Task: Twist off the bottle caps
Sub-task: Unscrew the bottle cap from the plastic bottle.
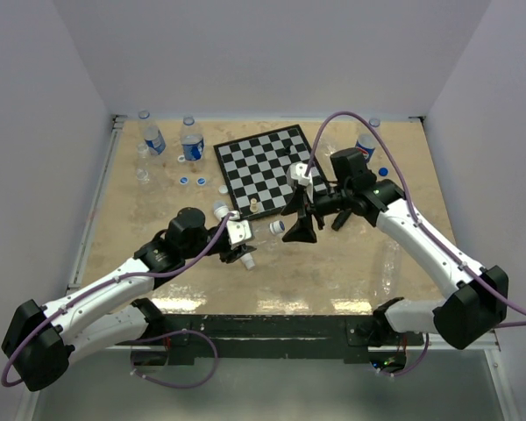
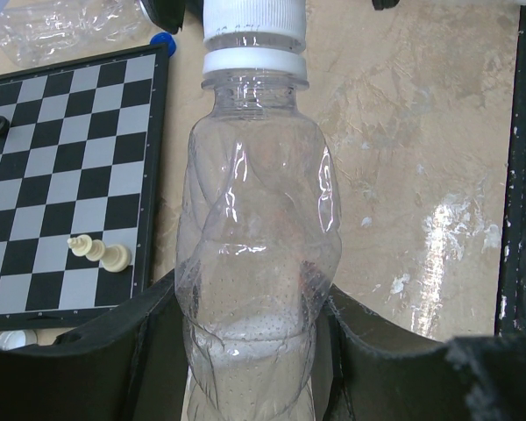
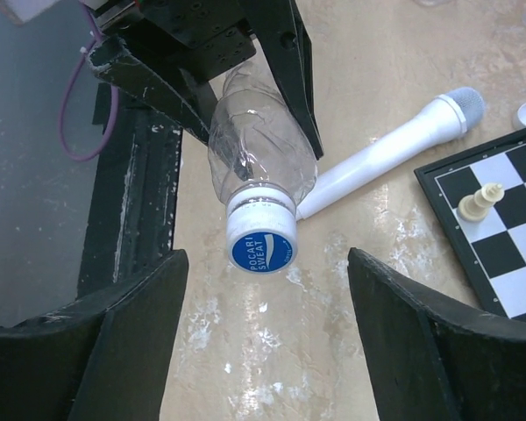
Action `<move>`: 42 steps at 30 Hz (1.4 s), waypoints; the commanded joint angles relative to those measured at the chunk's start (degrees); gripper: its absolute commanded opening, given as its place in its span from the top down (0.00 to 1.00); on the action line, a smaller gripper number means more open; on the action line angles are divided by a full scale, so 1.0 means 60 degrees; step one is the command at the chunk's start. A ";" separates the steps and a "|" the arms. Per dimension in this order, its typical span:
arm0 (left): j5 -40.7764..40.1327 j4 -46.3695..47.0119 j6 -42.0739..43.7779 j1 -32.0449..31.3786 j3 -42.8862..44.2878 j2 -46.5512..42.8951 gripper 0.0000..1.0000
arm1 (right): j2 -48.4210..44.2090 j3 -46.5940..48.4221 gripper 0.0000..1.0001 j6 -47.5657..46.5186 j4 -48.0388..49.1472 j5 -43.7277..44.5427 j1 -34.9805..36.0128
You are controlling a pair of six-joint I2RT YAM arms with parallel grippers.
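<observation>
One bottle [image 2: 259, 202], clear and thin-walled, lies level above the bench [image 2: 403, 132], low in the centre of the top view. Its base is clamped in the left tool [image 2: 252, 307], whose jaws are closed partway onto its dented sides. To the right, its blue-topped cap [image 3: 263, 244] sits on the neck and points at the right tool [image 3: 267, 263]. That tool stands wide open and holds nothing, with a finger on each side of the cap and clear of it. The cap sits about midway between the fingers. The soft body may twist in the left grip, turning with the cap instead of unscrewing.
</observation>
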 commanded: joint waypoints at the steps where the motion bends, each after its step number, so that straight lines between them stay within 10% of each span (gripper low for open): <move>1: 0.0056 0.0241 -0.0022 0.0049 0.0220 -0.0002 0.95 | 0.0147 0.0280 0.26 0.0485 0.0296 -0.0245 0.0104; 24: 0.0041 0.0241 -0.0037 0.0034 0.0220 0.0013 0.95 | 0.0514 0.0602 0.60 0.0222 0.0047 -0.0597 0.0295; 30: 0.0041 0.0241 -0.0037 0.0049 0.0235 -0.0016 0.95 | 0.0543 0.0704 0.83 -0.0464 -0.0288 -0.0612 0.0295; 34: 0.0056 0.0241 -0.0037 0.0049 0.0220 -0.0016 0.96 | 0.0703 0.1274 0.95 -0.3095 -0.1982 -0.0874 0.0309; 37: 0.0085 0.0241 -0.0037 0.0034 0.0221 -0.0016 0.96 | 0.0967 0.1831 1.00 -0.8067 -0.4645 -0.1255 0.0309; 42: 0.0056 0.0226 -0.0037 0.0034 0.0235 -0.0075 0.96 | 0.0748 0.1833 1.00 -1.2296 -0.4757 -0.0482 0.0338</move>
